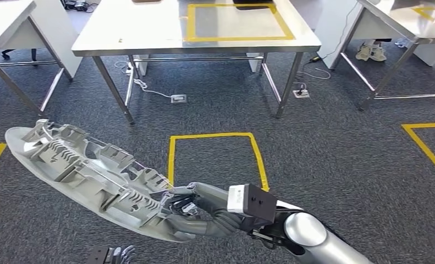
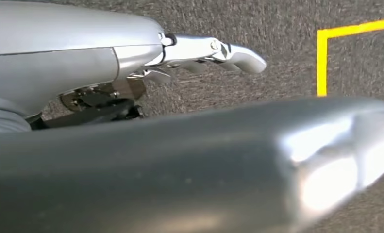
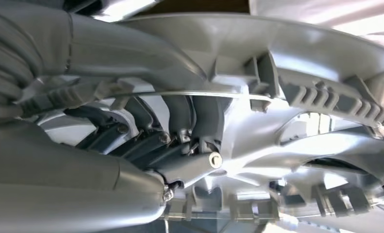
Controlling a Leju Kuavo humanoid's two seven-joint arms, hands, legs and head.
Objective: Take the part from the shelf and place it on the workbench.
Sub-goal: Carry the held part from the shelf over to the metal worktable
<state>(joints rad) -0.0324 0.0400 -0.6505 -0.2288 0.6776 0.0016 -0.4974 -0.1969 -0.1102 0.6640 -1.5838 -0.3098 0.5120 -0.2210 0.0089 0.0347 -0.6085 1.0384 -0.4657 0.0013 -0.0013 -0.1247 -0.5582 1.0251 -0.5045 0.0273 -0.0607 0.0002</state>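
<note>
Gripped at its near end by the right hand [image 1: 190, 212], fingers [image 3: 199, 121] curled through its ribs, the long grey part [image 1: 83, 170] hung tilted over carpet. Whether the left hand [image 1: 119, 254] was open or closed could not be told. Beyond lay a yellow tape square [image 1: 218, 159], then the workbench [image 1: 149, 30], with cables [image 1: 143, 85] beneath.

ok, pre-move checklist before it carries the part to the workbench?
1. Grip: right robot hand holds the grey part by one end; fingers hooked through its ribs. Ok.
2. Part balance: long end sticks out unsupported. Cannot tell if stable.
3. Left robot hand: low, apart from the part. Ok.
4. Workbench: ahead, taped rectangle mostly bare; dark object at its far edge. Cannot tell.
5. Floor path: cables near the bench legs. Not ok.
</note>
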